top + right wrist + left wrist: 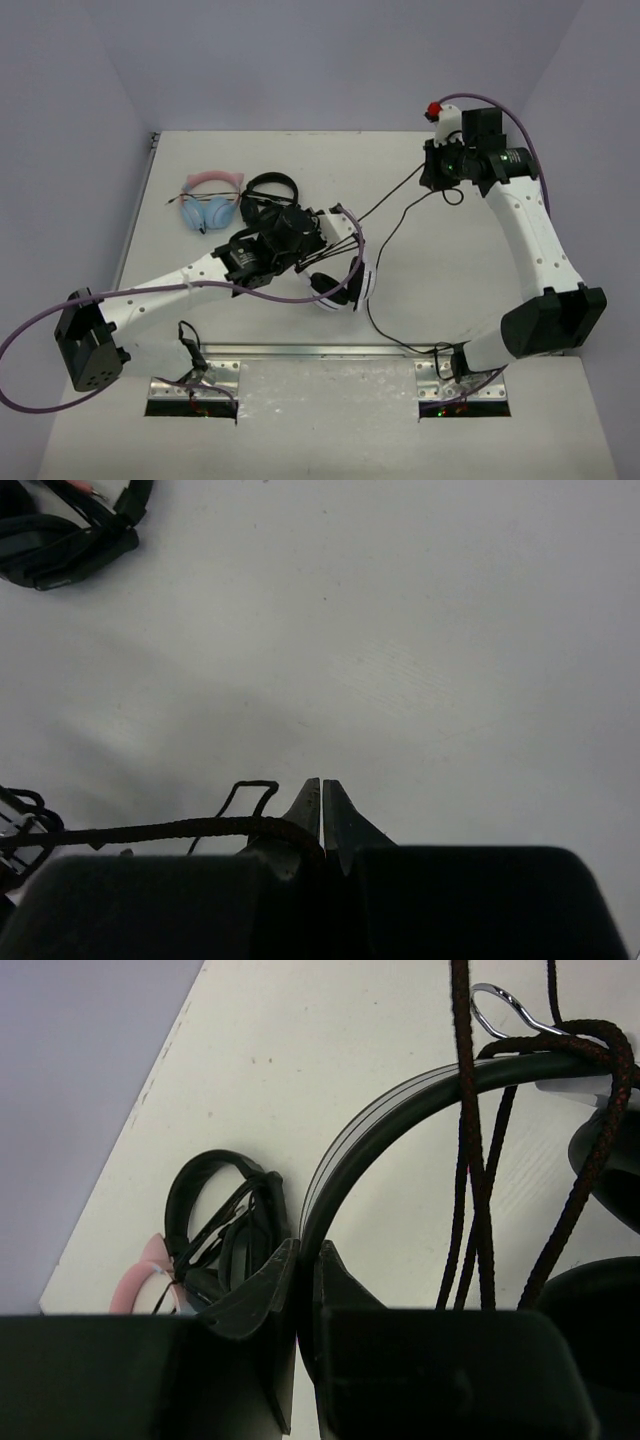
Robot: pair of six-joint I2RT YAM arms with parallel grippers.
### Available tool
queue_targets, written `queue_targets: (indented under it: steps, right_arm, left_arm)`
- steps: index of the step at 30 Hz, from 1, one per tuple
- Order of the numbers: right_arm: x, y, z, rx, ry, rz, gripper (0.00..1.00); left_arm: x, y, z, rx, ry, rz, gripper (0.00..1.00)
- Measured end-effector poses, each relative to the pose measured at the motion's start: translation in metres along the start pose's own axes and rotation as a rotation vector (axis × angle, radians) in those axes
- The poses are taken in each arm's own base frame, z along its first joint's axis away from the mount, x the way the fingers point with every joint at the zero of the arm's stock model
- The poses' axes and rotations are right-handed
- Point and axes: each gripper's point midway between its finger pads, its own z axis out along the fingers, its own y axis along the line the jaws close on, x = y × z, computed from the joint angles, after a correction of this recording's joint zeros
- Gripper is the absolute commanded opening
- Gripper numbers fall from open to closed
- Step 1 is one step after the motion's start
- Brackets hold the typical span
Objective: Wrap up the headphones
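The left gripper [305,1255] pinches the white headphones [345,290] by their headband [400,1095], steadying them at centre. At two o'clock the right gripper [322,790] clamps the black cable [392,200], apparently tensioned for winding.

Plainly a robotics lab test cell: bare white table [450,290] boxed by blank grey walls [300,60], robot arms [535,240] bolted to separate metal plates at bottom left and bottom right.

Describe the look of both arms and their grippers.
Both the left arm and right arm have white links with black joint housings, and a purple cable trails along each. The left gripper and right gripper have black, wedge-shaped fingers tapering to points.
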Motion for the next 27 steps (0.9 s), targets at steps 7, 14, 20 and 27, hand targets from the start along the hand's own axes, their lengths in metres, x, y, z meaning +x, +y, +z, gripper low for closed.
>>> queue_targets:
  steps: [7, 14, 20, 27]
  right_arm:
    - [0.03, -0.028, 0.008, 0.055, 0.036, 0.162, 0.01]
    - [0.023, -0.038, 0.009, 0.06, -0.034, 0.226, 0.01]
    - [0.031, -0.033, 0.025, 0.006, -0.035, 0.269, 0.01]
    - [0.045, 0.036, 0.053, -0.312, -0.111, 0.312, 0.03]
  left_arm:
    - [-0.005, 0.017, -0.007, -0.078, 0.015, -0.066, 0.01]
    - [-0.02, 0.024, -0.009, -0.087, 0.022, -0.156, 0.0]
    - [-0.034, 0.027, -0.025, -0.069, -0.009, -0.27, 0.0]
    - [-0.084, 0.061, -0.074, -0.117, -0.206, -0.537, 0.0]
